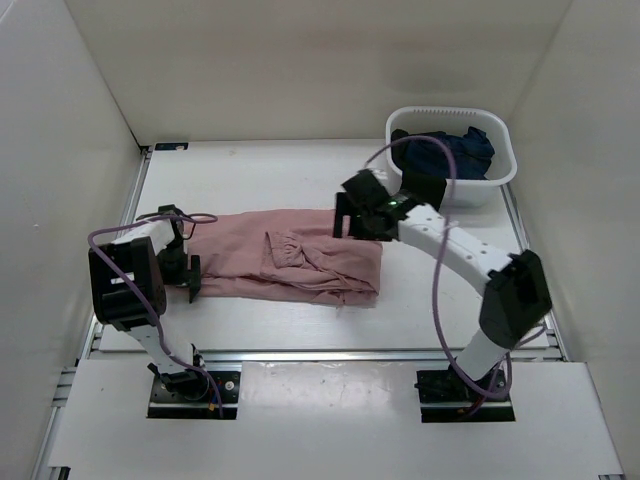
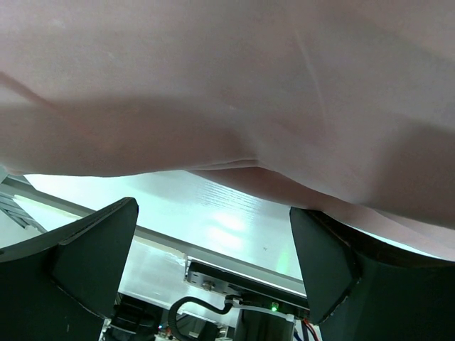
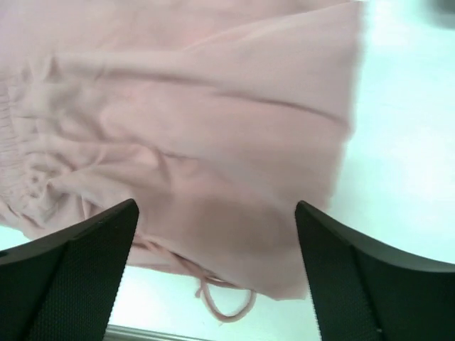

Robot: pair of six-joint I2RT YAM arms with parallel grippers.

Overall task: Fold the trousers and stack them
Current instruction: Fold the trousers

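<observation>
The dusty-pink trousers lie folded in a long strip across the middle of the table, with the gathered waist on top near the centre. My left gripper is open at the strip's left end, and the cloth fills the upper part of its wrist view above the spread fingers. My right gripper is open and hovers over the strip's right end. Its wrist view shows the folded cloth and a pink drawstring loop lying on the table between the fingers.
A white basket at the back right holds a dark navy-blue garment. White walls enclose the table on the left, back and right. A metal rail runs along the near edge by the arm bases.
</observation>
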